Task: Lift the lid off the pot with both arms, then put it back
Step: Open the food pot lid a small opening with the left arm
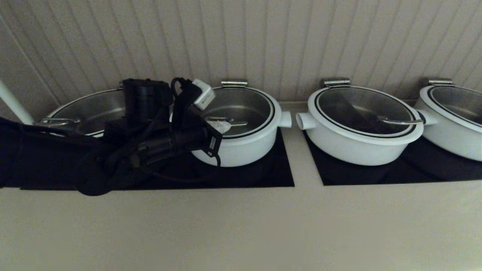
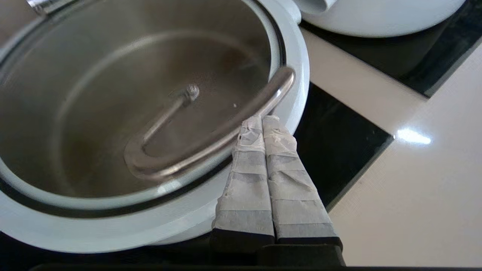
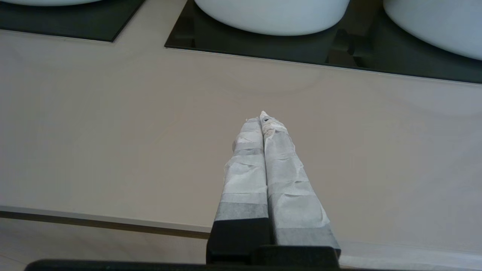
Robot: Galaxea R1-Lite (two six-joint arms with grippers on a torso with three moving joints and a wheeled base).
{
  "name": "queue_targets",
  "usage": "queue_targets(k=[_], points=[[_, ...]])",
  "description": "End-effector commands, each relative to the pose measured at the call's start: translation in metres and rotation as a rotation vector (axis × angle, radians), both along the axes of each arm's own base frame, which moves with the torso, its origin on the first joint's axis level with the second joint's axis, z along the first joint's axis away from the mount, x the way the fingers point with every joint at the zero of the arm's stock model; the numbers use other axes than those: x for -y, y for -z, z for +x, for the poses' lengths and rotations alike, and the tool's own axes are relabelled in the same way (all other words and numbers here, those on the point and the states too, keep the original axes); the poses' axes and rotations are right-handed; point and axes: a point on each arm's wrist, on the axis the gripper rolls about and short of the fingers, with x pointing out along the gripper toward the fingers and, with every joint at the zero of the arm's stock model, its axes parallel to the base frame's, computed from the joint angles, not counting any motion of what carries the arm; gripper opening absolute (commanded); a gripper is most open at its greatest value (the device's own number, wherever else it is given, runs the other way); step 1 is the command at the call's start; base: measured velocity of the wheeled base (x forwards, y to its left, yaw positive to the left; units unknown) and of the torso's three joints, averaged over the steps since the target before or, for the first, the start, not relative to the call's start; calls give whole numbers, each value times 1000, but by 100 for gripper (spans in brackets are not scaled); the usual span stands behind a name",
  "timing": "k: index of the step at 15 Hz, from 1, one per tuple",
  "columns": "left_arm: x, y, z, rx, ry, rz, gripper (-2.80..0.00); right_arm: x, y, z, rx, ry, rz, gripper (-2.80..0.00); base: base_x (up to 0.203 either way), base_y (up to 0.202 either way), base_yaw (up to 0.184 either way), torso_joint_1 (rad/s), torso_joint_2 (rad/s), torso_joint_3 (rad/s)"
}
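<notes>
The lid's steel handle (image 2: 211, 143) is lying just beyond the clenched left gripper (image 2: 261, 119), while the clenched right gripper (image 3: 262, 117) is hovering over beige countertop (image 3: 113, 131).

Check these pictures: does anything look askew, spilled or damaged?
Nothing stands out. The lid sits level on the pot, the left gripper is shut beside its handle, and the right gripper is shut over the counter.

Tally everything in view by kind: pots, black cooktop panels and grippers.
White pots: 4
Black cooktop panels: 2
Grippers: 2, the left gripper shut at a pot's lid handle, the right gripper shut over the counter
Total: 8
</notes>
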Motion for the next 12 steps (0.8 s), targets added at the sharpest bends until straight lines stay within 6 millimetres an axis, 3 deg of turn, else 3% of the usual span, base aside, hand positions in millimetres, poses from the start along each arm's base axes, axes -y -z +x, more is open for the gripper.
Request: queue_targets(k=[1, 8, 12], points=[[-1, 0, -3, 0, 3, 1, -280, 0, 0, 0, 0, -1, -1, -280, 0, 0, 0, 0, 0, 0], [4, 23, 9, -13, 16, 80, -280, 0, 0, 0, 0, -1, -1, -280, 0, 0, 0, 0, 0, 0], [6, 24, 20, 43, 3, 56, -280, 0, 0, 0, 0, -1, -1, -280, 0, 0, 0, 0, 0, 0]])
